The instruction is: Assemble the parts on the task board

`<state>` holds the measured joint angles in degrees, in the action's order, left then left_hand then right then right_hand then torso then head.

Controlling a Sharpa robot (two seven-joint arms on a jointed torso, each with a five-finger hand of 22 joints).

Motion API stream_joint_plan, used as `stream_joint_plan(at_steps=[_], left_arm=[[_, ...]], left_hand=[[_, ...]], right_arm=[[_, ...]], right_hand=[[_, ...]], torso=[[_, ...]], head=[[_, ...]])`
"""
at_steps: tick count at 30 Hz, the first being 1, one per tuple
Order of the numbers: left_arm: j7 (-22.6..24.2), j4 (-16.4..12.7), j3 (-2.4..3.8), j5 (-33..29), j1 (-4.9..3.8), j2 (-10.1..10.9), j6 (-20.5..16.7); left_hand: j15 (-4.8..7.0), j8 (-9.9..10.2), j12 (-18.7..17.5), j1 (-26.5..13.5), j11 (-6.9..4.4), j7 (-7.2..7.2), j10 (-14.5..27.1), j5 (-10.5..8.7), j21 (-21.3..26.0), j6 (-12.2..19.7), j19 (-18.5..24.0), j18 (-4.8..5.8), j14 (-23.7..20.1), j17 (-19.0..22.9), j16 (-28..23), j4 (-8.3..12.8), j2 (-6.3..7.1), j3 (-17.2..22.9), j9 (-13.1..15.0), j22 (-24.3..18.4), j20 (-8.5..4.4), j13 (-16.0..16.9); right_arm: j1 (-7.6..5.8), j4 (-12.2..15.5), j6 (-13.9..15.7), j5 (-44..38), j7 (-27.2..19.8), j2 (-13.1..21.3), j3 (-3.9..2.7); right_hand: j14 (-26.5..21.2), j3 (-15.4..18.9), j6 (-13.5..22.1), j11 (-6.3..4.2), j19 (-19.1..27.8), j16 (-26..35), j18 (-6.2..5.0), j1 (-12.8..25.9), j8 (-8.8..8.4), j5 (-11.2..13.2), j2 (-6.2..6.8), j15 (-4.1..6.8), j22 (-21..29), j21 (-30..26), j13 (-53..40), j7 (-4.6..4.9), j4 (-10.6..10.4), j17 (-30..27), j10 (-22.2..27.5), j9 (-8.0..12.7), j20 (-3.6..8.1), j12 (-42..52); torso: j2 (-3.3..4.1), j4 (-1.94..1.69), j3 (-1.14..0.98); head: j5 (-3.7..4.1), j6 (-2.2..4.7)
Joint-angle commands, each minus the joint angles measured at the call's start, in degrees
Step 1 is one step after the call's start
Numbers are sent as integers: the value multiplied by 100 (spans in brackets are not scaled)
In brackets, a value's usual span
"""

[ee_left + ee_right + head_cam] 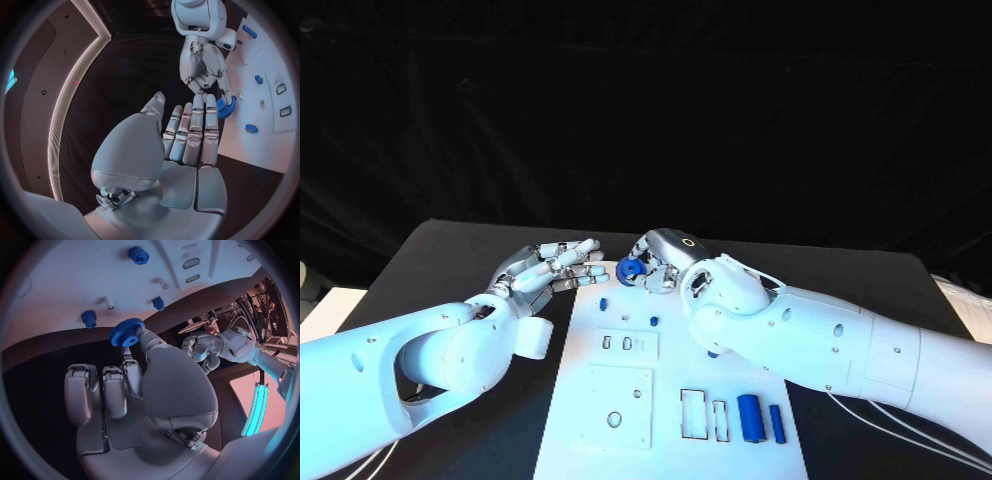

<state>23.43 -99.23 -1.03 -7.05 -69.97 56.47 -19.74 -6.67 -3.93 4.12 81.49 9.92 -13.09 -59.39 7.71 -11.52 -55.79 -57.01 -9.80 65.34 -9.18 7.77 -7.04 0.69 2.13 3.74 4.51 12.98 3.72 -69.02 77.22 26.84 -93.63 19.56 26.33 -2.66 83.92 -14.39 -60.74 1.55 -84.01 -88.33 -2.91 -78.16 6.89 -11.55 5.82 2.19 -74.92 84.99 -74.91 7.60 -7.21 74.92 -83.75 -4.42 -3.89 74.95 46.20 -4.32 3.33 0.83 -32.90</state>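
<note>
Blue gear (630,269) is at the far end of the board (589,420), pinched by the right robot hand (672,262). Right wrist view shows it clearly: gear (127,332) held edge-on between thumb and a fingertip (139,335), other fingers curled back, teeth and centre hole visible. It looks to be above the board, not seated; contact with the surface can't be told.

Left robot hand (557,268) is just left of the gear, fingers straight and together, gripping nothing. In the left wrist view its fingertips (211,100) sit right beside the gear (226,106), maybe touching the rim; can't tell.

Step in hand, judged: seat the gear on a peg at the far end of the board. Small pegs (106,302) and blue parts (89,317) stand close by in the right wrist view. To do it well: turn the gear flat so the hole faces down, line the hole up over the peg before lowering, keep the pinch on the rim so fingers don't cover the hole. Left robot hand could steady the rim but should stay off the teeth. Lower straight, no tilt, or the bore may jam. Let go only once it sits flush.

Nearer on the board: rectangular slots (694,414), two blue cylinders (750,418) lying at near right. Board lies on the black desk (459,260).
</note>
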Motion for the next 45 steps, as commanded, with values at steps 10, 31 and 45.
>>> stream_joint_plan(at_steps=[10, 31, 45], left_arm=[[58, -36, 5, -5, -10, 47, 106], [56, -28, 5, -5, -10, 53, 112], [47, -33, 5, -5, -10, 50, 119]], left_hand=[[-35, 19, -25, 59, 16, -17, 4, -29, 14, 9, 1, -67, -18, -7, -8, 19, 5, 1, -1, -6, 26, 7], [-37, 20, -26, 56, 17, -17, 5, -30, 21, 10, 1, -67, -20, -9, -18, 27, 0, -4, -1, -10, 27, 6], [-37, 20, -26, 56, 17, -17, 5, -30, 21, 10, 1, -67, -20, -9, -18, 27, 0, -4, -1, -10, 27, 6]], right_arm=[[4, 794, -252, -16, 103, 564, -7], [101, 652, -748, -117, 301, 628, 59], [98, 462, -627, -137, 332, 474, 66]], right_hand=[[553, 14, -150, -10, -146, -31, 61, 100, 34, 6, 26, 42, -421, 18, -483, -119, -44, 1249, -31, -63, 49, 7], [553, 14, -146, -10, -147, -31, 61, 140, 30, 89, 39, 43, -422, 17, -482, -120, -46, 1249, -30, -59, 49, 0], [548, 28, 121, 52, -133, -20, 57, 257, -128, 210, 82, 1, -393, 0, -415, -39, -87, 1230, 26, 14, 26, -118]], torso=[[-3, 47, -10], [5, 19, -4], [1, 23, -3]], head=[[-31, 9], [-7, -8], [2, -7]])
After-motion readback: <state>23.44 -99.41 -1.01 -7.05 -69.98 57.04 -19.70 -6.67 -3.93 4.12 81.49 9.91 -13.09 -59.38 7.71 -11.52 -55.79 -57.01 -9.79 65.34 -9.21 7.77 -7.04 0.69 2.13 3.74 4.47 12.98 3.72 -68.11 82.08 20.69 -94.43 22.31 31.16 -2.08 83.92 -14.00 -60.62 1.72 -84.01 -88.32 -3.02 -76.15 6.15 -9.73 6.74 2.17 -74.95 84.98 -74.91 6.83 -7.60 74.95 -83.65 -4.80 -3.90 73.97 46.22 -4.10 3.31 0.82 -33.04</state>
